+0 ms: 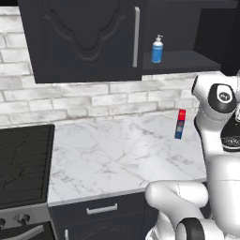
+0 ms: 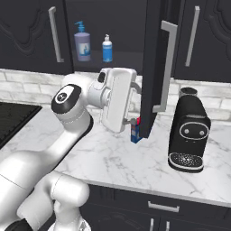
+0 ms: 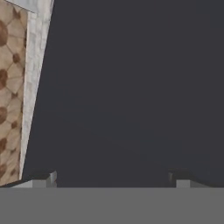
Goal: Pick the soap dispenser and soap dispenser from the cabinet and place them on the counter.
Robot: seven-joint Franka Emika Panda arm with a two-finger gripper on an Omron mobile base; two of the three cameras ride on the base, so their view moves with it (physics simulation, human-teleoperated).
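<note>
Two soap dispensers on shelf in open cabinet [image 2: 117, 27]: larger soap dispenser [image 2: 82, 43] left, small soap dispenser [image 2: 107, 48] just right of it. Counter [image 1: 117, 154] below. Slim bottle [image 1: 180, 124] stands on counter under cabinet, by open door [image 2: 151, 67]. Coffee machine [image 2: 188, 135] on counter farther right. Stovetop [image 1: 23, 164] left of counter.

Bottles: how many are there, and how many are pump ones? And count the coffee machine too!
Pump bottles in the cabinet: 2, the small bright-blue one and the larger greyish-purple one
Slim red-topped blue bottle on the counter: 1
Black coffee machine: 1
Total: 4
</note>
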